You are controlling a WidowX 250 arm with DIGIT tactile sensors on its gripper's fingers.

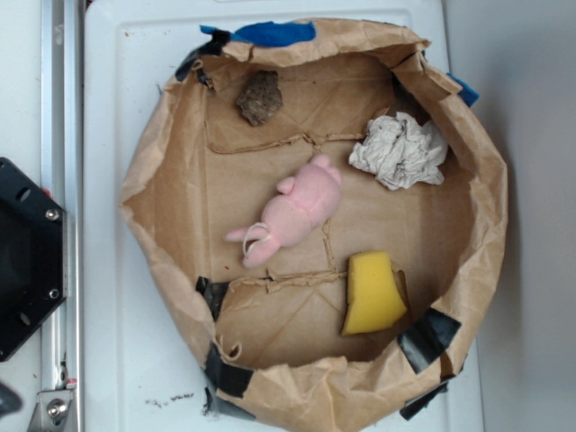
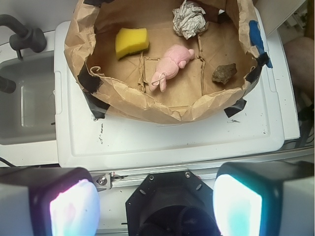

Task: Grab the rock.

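Four loose things are lying inside the paper ring [image 1: 162,180] in the exterior view. Taking the pink toy [image 1: 297,209] at the middle as the landmark, the rock [image 1: 260,96] is sitting up and a little left of it, close under the ring's top wall and touching nothing else. The paper wad [image 1: 400,150] is resting to the toy's upper right, and the sponge [image 1: 372,292] is lying to its lower right, its right side in plain view. A black base [image 1: 27,256] is showing at the left edge, cut off by the frame. No gripper is appearing in this view, so the fingers cannot be judged from here.

Only the wrist view is showing the gripper [image 2: 156,206]: two pads are glowing along the bottom edge, blurred and cut off, standing wide apart with nothing between them. From here the rock [image 2: 224,73] is lying to the lower right of the toy [image 2: 172,63], near the ring's [image 2: 147,103] front wall and well away from the pads. A sink [image 2: 24,98] is appearing at the left, which the exterior view is not showing.
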